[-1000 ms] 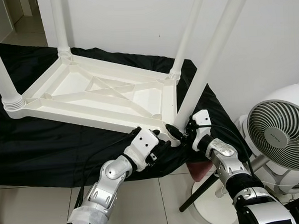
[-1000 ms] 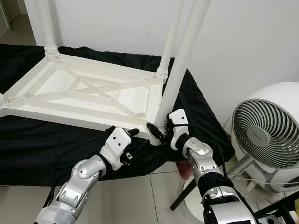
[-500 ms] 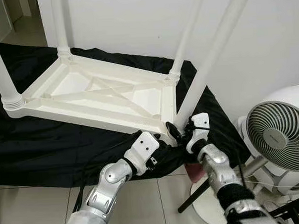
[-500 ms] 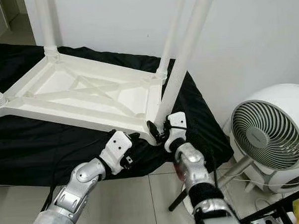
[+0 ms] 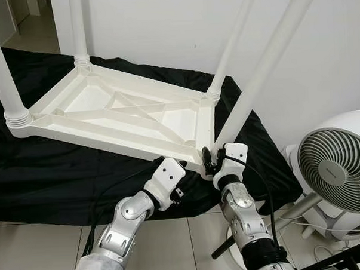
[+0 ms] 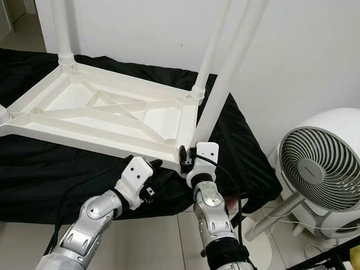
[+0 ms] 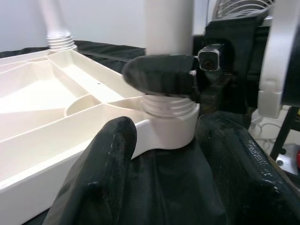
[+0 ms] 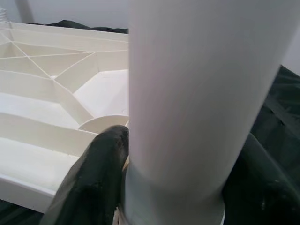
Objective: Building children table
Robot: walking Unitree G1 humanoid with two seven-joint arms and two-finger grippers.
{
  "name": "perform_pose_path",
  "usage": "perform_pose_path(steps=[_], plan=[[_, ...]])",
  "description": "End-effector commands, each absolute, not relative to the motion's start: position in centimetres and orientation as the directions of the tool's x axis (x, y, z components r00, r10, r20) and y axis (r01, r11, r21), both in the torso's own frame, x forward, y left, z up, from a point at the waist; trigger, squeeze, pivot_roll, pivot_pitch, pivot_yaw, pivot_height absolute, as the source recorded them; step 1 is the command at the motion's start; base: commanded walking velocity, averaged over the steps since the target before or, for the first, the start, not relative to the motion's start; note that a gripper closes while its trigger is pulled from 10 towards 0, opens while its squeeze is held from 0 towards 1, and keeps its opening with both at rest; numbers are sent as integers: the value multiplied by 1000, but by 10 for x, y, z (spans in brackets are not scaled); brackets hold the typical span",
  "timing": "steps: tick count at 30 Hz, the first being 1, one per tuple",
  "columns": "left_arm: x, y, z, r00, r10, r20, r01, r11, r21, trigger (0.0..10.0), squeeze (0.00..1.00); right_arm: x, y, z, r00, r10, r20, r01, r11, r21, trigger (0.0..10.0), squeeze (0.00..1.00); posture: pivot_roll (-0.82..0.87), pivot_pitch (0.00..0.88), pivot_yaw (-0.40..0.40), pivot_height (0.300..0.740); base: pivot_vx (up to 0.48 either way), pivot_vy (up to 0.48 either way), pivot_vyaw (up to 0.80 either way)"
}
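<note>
Right arm has swung in under the corner since a second ago, and the right gripper [image 5: 212,163] now clamps the base of the near leg [image 5: 258,75] where it enters the upturned table [image 5: 107,117] at its near right corner. That leg leans up and away to the right. Left gripper [image 5: 180,171] sits spread just beside the socket, holding nothing. Fan [image 5: 340,176] crowds the right; black cloth [image 5: 44,177] lies beneath.
</note>
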State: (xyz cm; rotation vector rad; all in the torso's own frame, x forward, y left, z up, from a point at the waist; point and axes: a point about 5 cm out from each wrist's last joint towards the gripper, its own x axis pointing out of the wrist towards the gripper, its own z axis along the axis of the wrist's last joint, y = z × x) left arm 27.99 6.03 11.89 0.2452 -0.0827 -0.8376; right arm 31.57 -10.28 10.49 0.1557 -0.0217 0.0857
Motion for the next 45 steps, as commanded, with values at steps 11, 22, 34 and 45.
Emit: perform_pose_path(steps=[11,22,34,45], plan=[[280,57,120,607,-793,-50,779,582,235,10000,0,318,-129,107,981,189,34,-192,971,141,10000,706,100,0,-177,740,0,0,0],[279,55,119,587,-807,-62,795,560,234,10000,0,332,-136,123,863,502,50,-503,864,15,10000,0,105,0,-170,740,0,0,0],[280,53,122,580,-812,-56,797,553,242,10000,0,348,-128,117,749,661,-54,-663,749,-23,0,0,120,0,-171,740,0,0,0],[280,53,123,588,-807,-53,792,561,240,10000,0,347,-150,99,798,591,-114,-592,805,31,0,0,117,0,-178,740,0,0,0]])
